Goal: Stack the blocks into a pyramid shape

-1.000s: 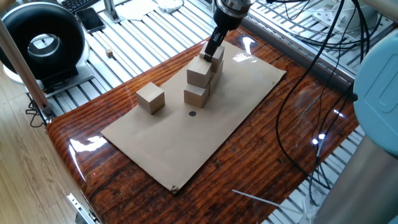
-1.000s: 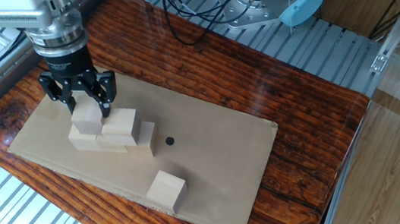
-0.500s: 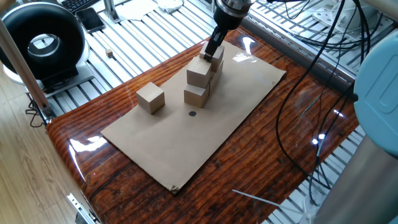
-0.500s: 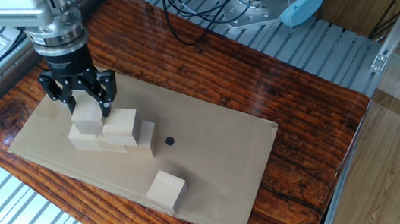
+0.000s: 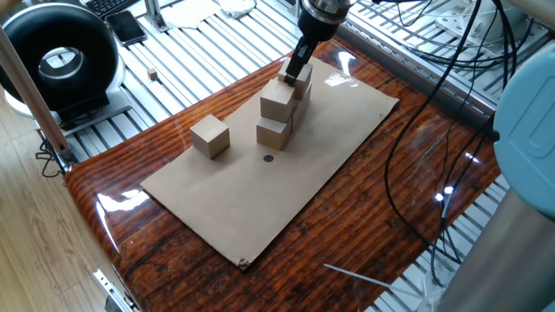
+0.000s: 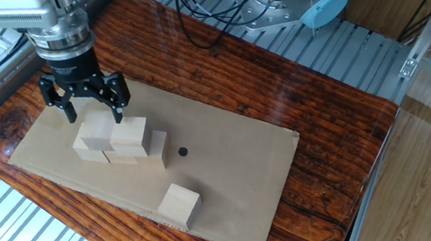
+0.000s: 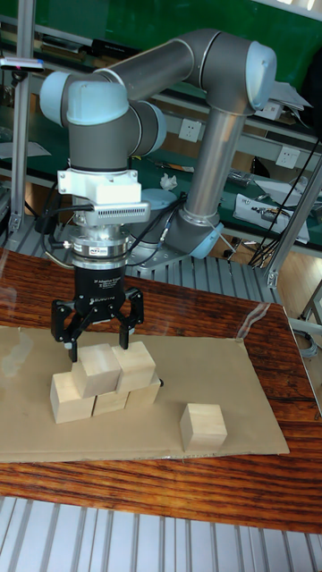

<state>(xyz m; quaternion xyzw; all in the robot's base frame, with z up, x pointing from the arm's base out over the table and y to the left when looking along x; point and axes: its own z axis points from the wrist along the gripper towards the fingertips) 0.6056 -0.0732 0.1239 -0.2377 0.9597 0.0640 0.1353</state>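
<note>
While claw (image 6: pixel 85 108) hangs spread over stacked blocks (image 6: pixel 113 141), cardboard sheet (image 6: pixel 230 168) covers glossy wooden table (image 6: pixel 275 72).

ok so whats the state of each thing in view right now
gripper: open, fingers spread either side of the upper block, no longer clamping it
upper blocks: two, side by side on the bottom row
bottom row: resting on the cardboard sheet
loose block: upright, alone on the sheet, apart from the stack
</note>
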